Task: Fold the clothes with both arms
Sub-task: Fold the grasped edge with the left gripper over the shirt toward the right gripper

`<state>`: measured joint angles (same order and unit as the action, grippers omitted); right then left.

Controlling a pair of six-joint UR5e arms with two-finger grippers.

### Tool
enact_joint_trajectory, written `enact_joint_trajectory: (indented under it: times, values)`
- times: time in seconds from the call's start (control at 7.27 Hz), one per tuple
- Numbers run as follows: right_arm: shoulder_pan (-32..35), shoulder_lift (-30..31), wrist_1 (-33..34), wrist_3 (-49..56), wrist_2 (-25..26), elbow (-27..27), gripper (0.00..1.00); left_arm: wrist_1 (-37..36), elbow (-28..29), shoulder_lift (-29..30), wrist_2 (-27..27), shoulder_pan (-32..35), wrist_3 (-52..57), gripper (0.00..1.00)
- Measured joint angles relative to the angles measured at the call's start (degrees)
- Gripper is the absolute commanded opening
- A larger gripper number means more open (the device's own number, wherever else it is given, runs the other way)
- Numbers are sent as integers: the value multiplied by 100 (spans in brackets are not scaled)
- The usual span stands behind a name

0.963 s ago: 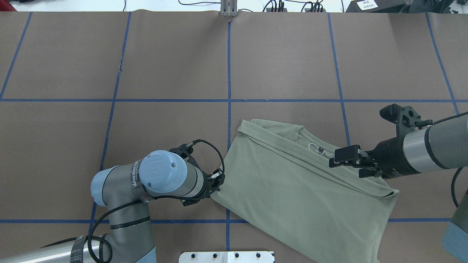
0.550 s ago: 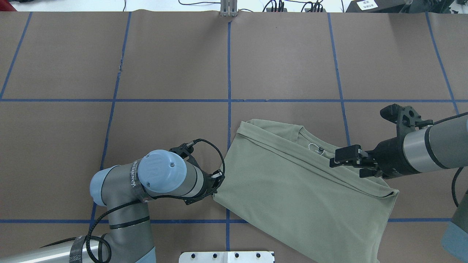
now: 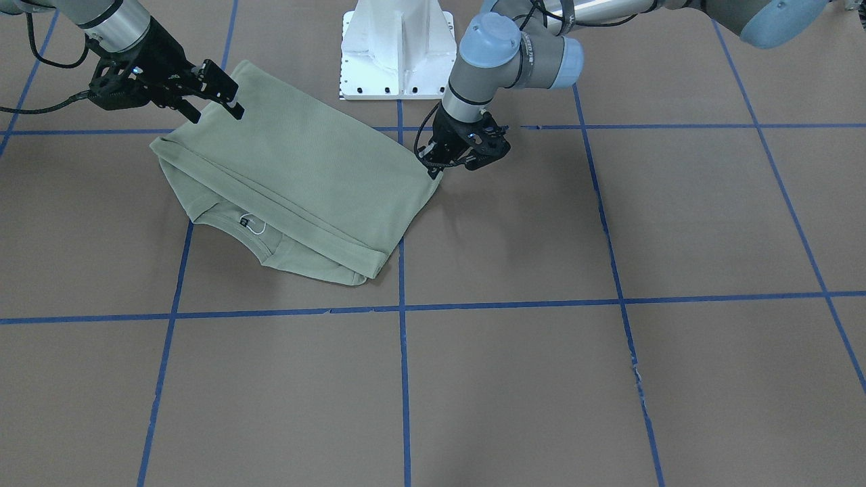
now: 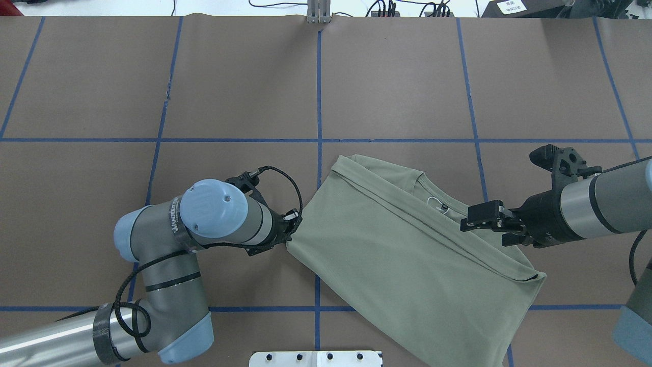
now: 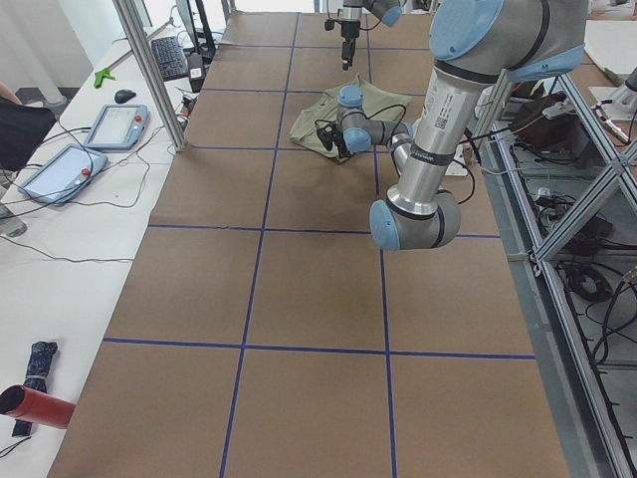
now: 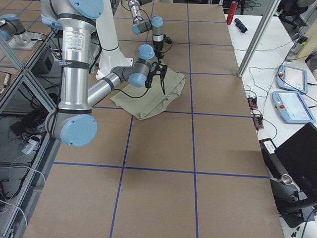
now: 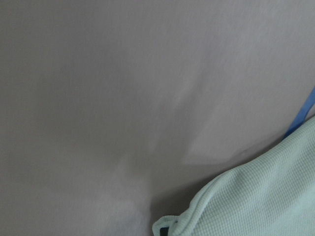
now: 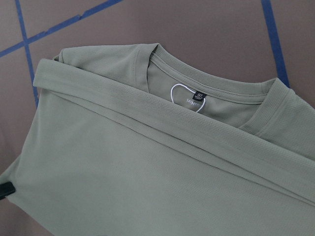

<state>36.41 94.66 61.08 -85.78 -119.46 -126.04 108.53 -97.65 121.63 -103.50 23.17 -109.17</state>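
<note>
The pale sage-green shirt (image 4: pixel 407 255) lies folded on the brown table, collar and black neck label (image 8: pixel 197 96) towards the far side. It also shows in the front view (image 3: pixel 304 169). My left gripper (image 4: pixel 291 238) is shut on the shirt's near-left corner, low at the table. The corner's edge shows in the left wrist view (image 7: pixel 266 196). My right gripper (image 4: pixel 484 232) is open and empty. It hovers over the shirt's right shoulder area beside the collar, and shows in the front view too (image 3: pixel 233 101).
The white pedestal base (image 4: pixel 316 358) stands at the near edge behind the shirt. Blue tape lines (image 4: pixel 319 102) grid the table. A metal post (image 4: pixel 319 12) stands at the far edge. Tablets (image 5: pixel 114 124) lie on the side table.
My left gripper has moved left and away from the base, pulling the shirt's corner with it. The shirt has turned and stretched a little. The right gripper has stayed in place.
</note>
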Motion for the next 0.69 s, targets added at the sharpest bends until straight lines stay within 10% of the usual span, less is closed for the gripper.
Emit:
enact_joint_trajectory:
  times: [0.69]
  values:
    - [88,-115,-2,3,2,23,100,278,623,55,420,1046,1062,0]
